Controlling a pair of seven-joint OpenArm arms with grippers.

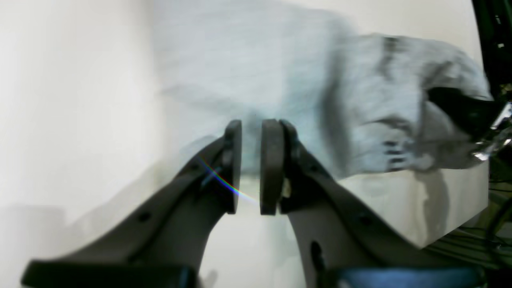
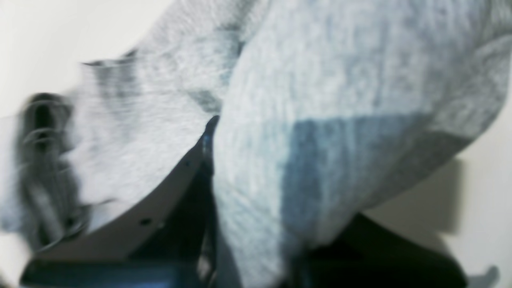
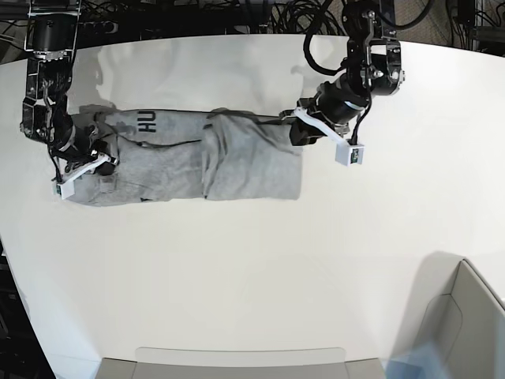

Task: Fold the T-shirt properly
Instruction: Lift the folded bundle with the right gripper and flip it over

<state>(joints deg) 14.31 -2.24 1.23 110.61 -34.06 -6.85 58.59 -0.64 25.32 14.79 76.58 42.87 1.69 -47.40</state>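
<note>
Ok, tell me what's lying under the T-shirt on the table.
The T-shirt lies in a long band on the white table. Bare tabletop shows all around it; whatever is beneath the cloth is covered. The right gripper has cloth draped over its jaws.

The T-shirt (image 3: 185, 158) lies on the table (image 3: 260, 268), between the 2 end effectors at its ends.

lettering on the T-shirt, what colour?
Black block capitals on the heather-grey T-shirt, near its end by the right gripper. Clearest in the base view.
</note>
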